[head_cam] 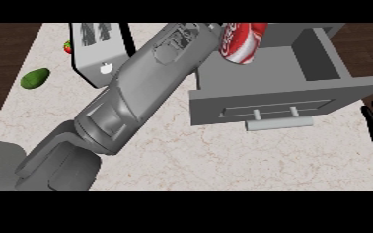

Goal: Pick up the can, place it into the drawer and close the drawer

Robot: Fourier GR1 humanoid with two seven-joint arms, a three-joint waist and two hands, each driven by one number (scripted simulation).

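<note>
Red cola can (243, 42) tilts above the open grey drawer (280, 101), at its left rear corner. Carrying hand hidden past the grey forearm (149, 86); fingers unreadable. Risk: tilted can strikes the drawer's wall, tumbles onto the counter (218, 158).

Pale marbled stone counter (218, 163) bordered by dark wood at left and right. Open grey box-shaped drawer (280, 106) at right, front panel with a pale cylindrical bar handle (279, 123) facing the lower edge. Red-and-white soda can (242, 42), tilted, over the drawer's back left corner. Long grey forearm (146, 89) running diagonally from lower left up to the can; hand hidden at the top edge, fingers not discernible. Grey box-shaped toaster beyond the forearm. Green oval avocado-like fruit (35, 78) near the left edge. Small red fruit (68, 47) just beside the device.
</note>
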